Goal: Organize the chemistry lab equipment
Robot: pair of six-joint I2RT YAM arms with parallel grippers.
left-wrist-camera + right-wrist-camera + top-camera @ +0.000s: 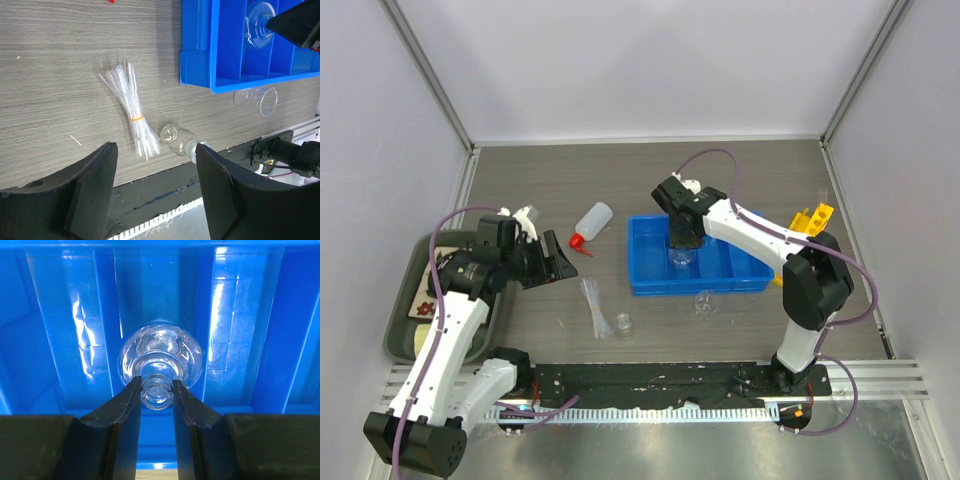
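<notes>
**Placing step, flask into bin.**

(a) R arm. The right gripper [156,390] is clamped on the neck of the round flask [160,357], one finger each side just below the lip. The flask hangs mouth-up inside the blue bin [65,340], in a compartment w/ a divider on either side. Whether its base touches the bin floor can't be told from the wrist view.

(b) L arm. The left gripper [155,155] hovers w/ jaws apart and nothing between them, above bare table near the front edge.

(c) Items not yet sorted, all on the table:
- pipette bundle [131,107], tied w/ a yellow band, just left of the bin
- small glass vessel [176,137], lying beside the bundle's near end; prob. a second flask, but the glass is too clear to be sure
- beaker [256,100], on its side just in front of the bin
- squeeze bottle [593,222], lying down left of the bin's far corner
- yellow rack [810,222], at the bin's right end

(d) Next move, as judged. R arm: lower until the base is seated, open the jaws, then lift straight up so the fingers clear the neck w/o tipping the flask. The L arm is best placed for the bundle or the vessel, both off to its right. A bundle pick needs the jaws across the band.
</notes>
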